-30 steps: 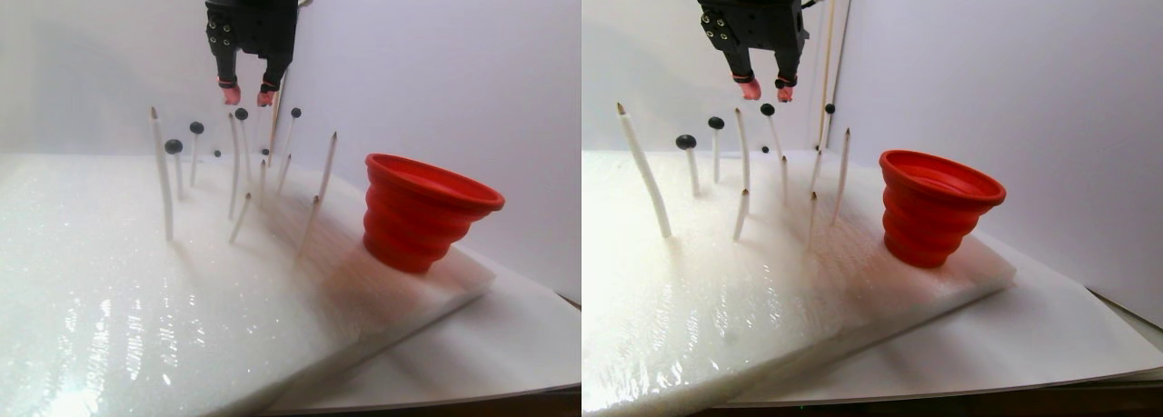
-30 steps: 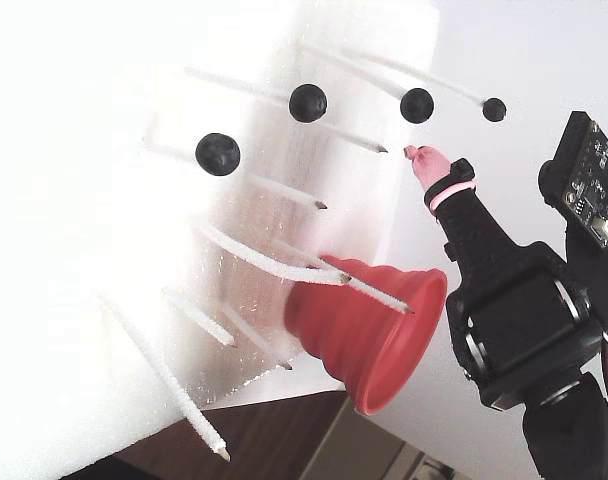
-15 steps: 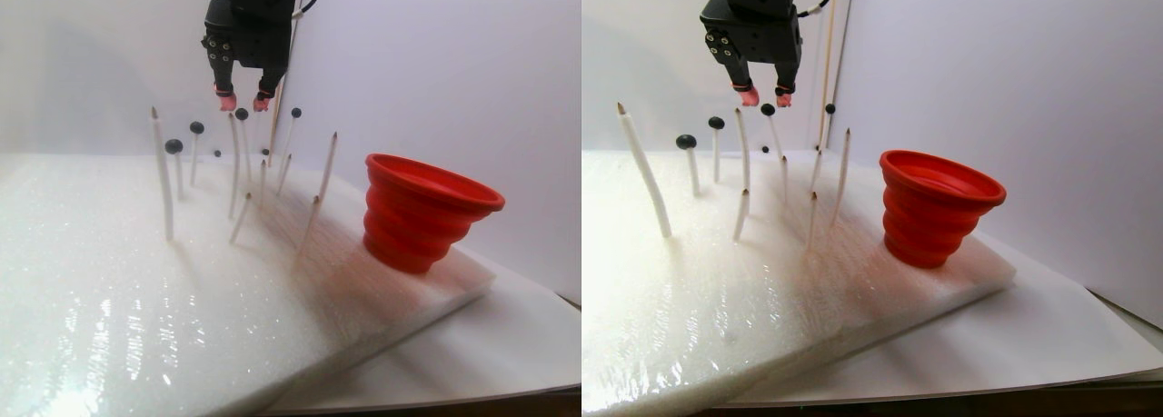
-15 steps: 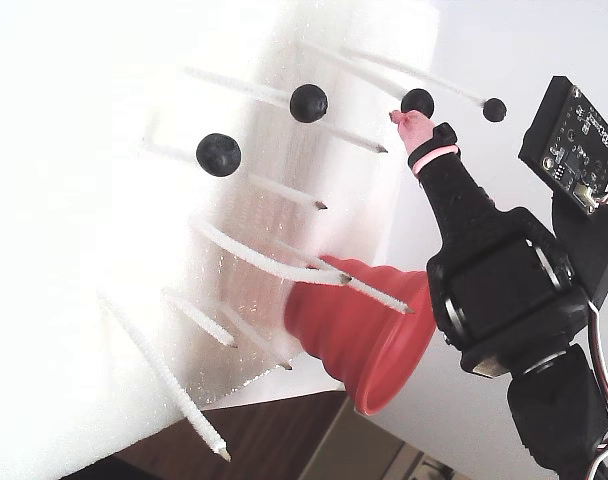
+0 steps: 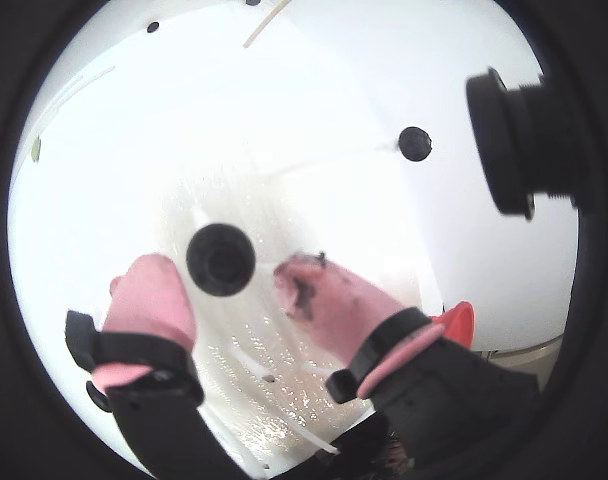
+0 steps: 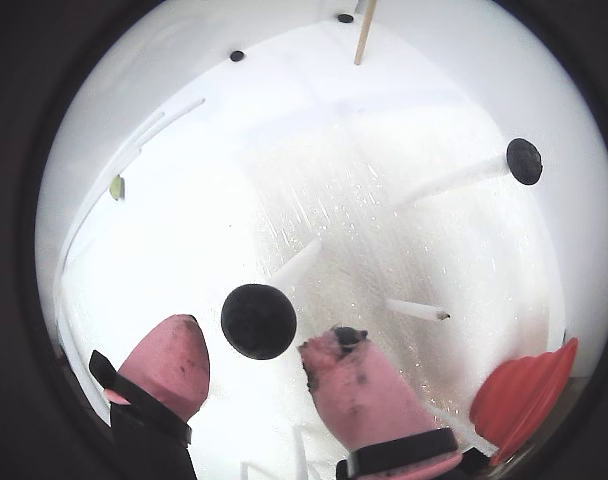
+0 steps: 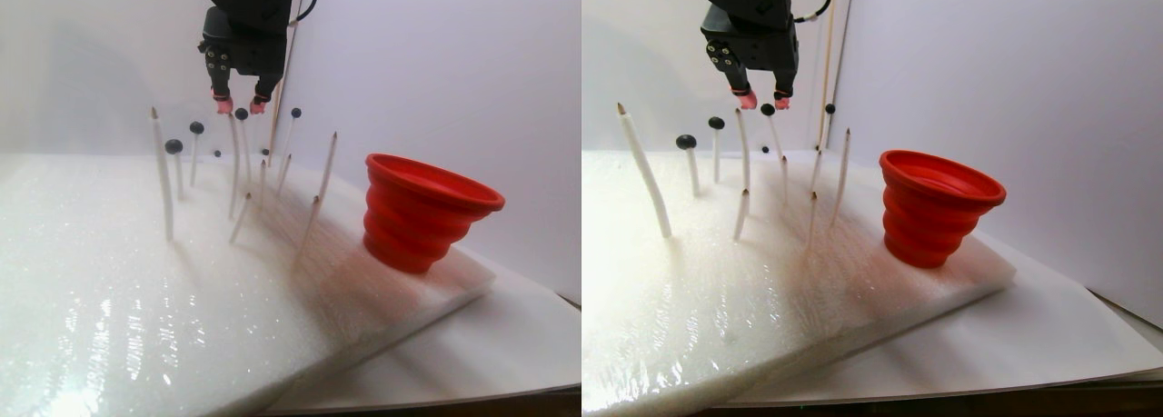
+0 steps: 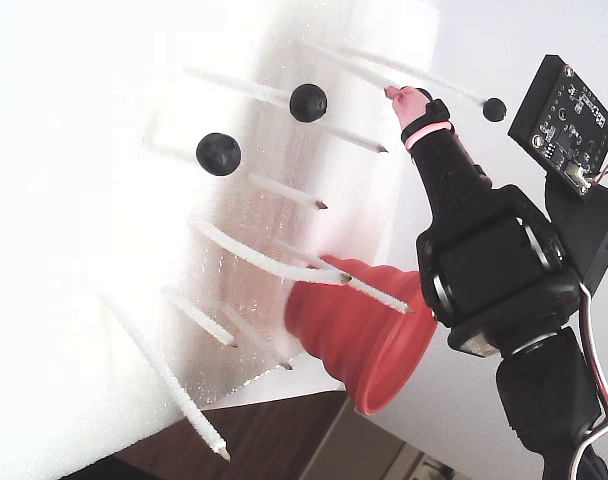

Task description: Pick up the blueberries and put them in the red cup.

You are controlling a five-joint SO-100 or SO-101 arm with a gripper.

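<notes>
A: White foam makes up the biggest thing here, a thick glossy slab (image 7: 227, 326) tilted toward us. On its far right end in the stereo pair view we have the red ribbed cone-shaped cup (image 7: 425, 213), standing upright with its wide rim open and looking soft and foldable.

B: Then we have the thin white sticks (image 7: 164, 176) poking out of the slab, some bare, some topped with the small matte blue-black blueberries (image 8: 307, 102). We judge them light and easy to knock, since the sticks look springy.

A: The black gripper with pink rubber-tipped fingers (image 6: 254, 355) stands parted, holding nothing. One blueberry (image 6: 258, 321) sits right between its pink fingertips (image 6: 359, 385), not yet touched as far as we can tell.

B: We'd pinch that berry across its middle, gently, and lift along the stick so it slides off. Its round, matte skin should give the pads some hold, but squeezing off-centre could squirt it out.

A: The cup stands well apart from it.
</notes>
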